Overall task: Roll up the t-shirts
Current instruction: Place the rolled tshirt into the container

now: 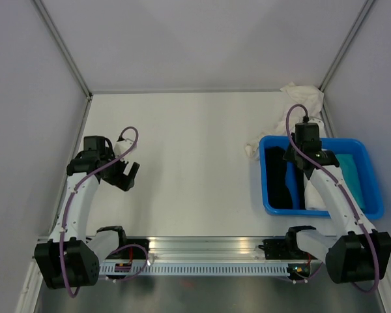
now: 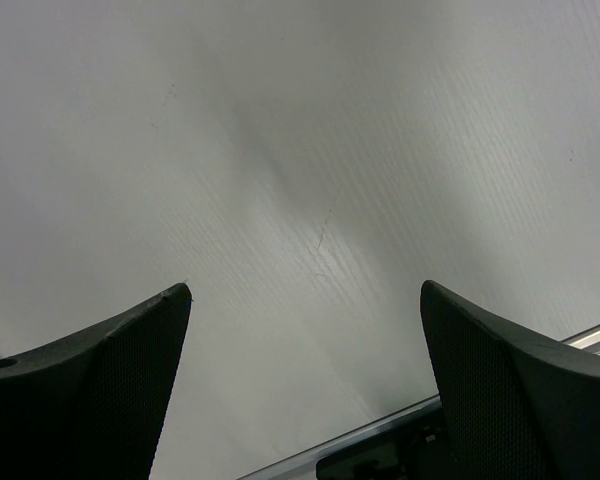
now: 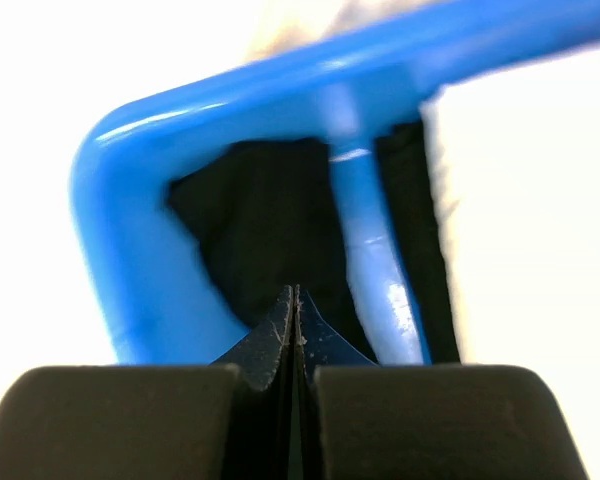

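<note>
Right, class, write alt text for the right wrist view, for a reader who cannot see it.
The right gripper, shut tight, points at the rounded corner of a blue bin holding a black t-shirt. The picture is blurred.

The white tabletop (image 1: 189, 150) carries 1 blue bin (image 1: 262, 179) on its right side. A crumpled white t-shirt (image 1: 304, 99) lies in the far right corner, bunched against the bin's far left corner. An aluminium rail (image 1: 208, 244) runs along the near edge.
</note>
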`<state>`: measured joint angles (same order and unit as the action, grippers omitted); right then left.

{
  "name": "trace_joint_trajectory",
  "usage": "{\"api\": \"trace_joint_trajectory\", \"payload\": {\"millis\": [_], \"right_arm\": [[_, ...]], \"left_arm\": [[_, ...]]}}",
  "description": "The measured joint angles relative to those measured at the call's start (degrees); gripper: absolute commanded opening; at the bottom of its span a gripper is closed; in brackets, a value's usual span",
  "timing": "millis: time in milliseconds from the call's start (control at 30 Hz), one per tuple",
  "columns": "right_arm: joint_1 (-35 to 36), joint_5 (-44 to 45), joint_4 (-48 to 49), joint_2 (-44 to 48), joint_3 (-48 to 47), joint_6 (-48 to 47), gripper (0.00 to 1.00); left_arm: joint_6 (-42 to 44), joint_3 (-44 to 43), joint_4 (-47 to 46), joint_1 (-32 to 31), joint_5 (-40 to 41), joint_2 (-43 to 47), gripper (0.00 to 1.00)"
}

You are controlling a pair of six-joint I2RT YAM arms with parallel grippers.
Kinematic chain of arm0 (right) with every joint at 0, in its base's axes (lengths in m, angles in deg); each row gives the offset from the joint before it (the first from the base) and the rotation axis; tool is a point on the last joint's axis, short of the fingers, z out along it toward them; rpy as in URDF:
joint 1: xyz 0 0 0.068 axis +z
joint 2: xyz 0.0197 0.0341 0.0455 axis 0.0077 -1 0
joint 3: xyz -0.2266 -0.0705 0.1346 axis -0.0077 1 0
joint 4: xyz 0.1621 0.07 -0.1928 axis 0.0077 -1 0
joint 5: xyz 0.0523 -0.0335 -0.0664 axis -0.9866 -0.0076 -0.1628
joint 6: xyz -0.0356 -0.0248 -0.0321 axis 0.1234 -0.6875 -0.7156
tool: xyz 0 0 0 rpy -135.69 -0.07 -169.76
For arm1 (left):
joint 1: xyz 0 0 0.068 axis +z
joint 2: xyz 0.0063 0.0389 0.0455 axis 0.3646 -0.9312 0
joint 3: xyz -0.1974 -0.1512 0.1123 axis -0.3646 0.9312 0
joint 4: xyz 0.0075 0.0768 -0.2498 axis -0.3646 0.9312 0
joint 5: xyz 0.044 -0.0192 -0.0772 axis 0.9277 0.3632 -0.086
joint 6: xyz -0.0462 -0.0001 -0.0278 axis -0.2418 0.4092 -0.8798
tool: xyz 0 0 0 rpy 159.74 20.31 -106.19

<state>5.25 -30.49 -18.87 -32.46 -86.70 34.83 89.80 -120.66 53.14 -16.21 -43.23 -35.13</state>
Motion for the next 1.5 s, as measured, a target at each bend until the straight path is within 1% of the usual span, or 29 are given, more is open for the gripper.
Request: {"api": "trace_joint_trajectory", "payload": {"millis": [100, 167, 300, 533, 733, 900, 1000, 1100, 1233, 1367, 1500], "right_arm": [[-3.7, 0.3, 3.9, -3.2, 3.2, 2.2, 0.00], [-5.2, 0.4, 6.3, -7.4, 5.2, 3.2, 0.00], [-5.3, -0.7, 10.2, -14.8, 6.9, 3.7, 0.00], [-5.3, -2.7, 18.1, -20.8, 7.1, 3.4, 0.00], [-7.1, -5.5, 20.6, -26.1, 6.5, 3.0, 0.00], [-7.5, -3.8, 20.0, -24.8, 6.4, 2.6, 0.01], [-7.9, -2.0, 19.5, -20.7, 6.4, 3.3, 0.00], [-10.2, -2.2, 21.0, -18.3, 6.4, 5.8, 0.00], [-13.8, -2.6, 22.5, -21.0, 6.4, 8.8, 0.00], [-14.1, -5.0, 24.0, -25.6, 6.4, 10.2, 0.00], [-13.9, -8.7, 25.9, -27.4, 6.4, 11.0, 0.00]], "left_arm": [[0.0, -0.2, 0.3, 0.0, 0.2, 0.2, 1.00], [0.0, -0.2, 0.9, 0.0, 0.3, 0.6, 1.00], [0.0, -0.3, 2.2, 0.0, 0.7, 1.4, 1.00], [0.0, -1.6, 3.3, 0.0, 2.4, 1.4, 1.00], [-0.1, -2.8, 4.2, 0.0, 3.7, 1.3, 1.00], [-0.1, -3.7, 5.3, 0.0, 4.7, 1.3, 1.00], [-0.1, -4.4, 5.8, 0.0, 4.7, 1.3, 1.00], [-0.1, -4.9, 6.0, 0.0, 4.7, 1.3, 1.00], [-0.2, -5.8, 6.4, 0.0, 4.7, 1.3, 1.00], [-0.5, -6.2, 6.4, 0.0, 4.9, 1.3, 1.00], [-0.7, -6.2, 6.8, 0.0, 5.3, 1.4, 1.00]]}}
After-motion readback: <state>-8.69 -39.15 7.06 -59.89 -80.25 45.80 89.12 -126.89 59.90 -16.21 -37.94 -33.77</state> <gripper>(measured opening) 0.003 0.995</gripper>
